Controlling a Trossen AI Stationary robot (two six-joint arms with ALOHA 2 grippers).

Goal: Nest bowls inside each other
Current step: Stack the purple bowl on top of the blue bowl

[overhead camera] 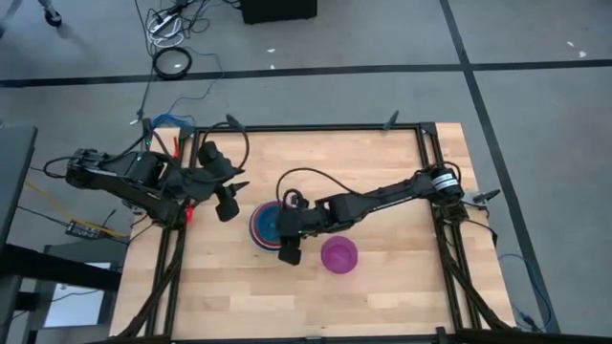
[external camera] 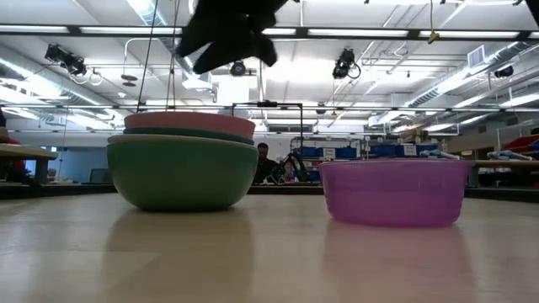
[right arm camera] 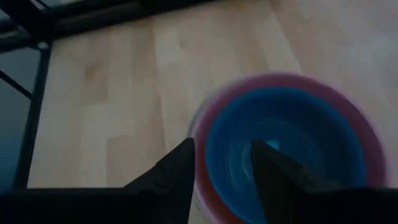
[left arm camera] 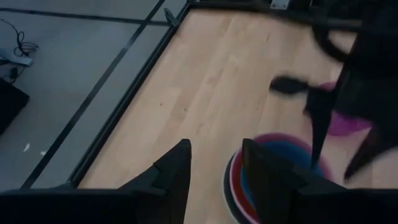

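A stack of nested bowls [overhead camera: 266, 225] stands left of the table's middle: sage green at the bottom [external camera: 181, 172], a teal rim above it, then pink [external camera: 189, 123]. A cyan-blue bowl [right arm camera: 280, 143] lies innermost. A purple bowl [overhead camera: 338, 254] stands alone to the stack's right, on its base. My right gripper [right arm camera: 221, 163] hovers open just above the stack's near-right rim with nothing between its fingers. My left gripper [left arm camera: 214, 163] waits open above the table, left of the stack.
Bare wooden tabletop [overhead camera: 382, 172] lies around the bowls, framed by black rails [overhead camera: 426, 162]. My right arm [overhead camera: 382, 199] reaches across the table's middle from the right. Cables lie on the floor beyond the far edge.
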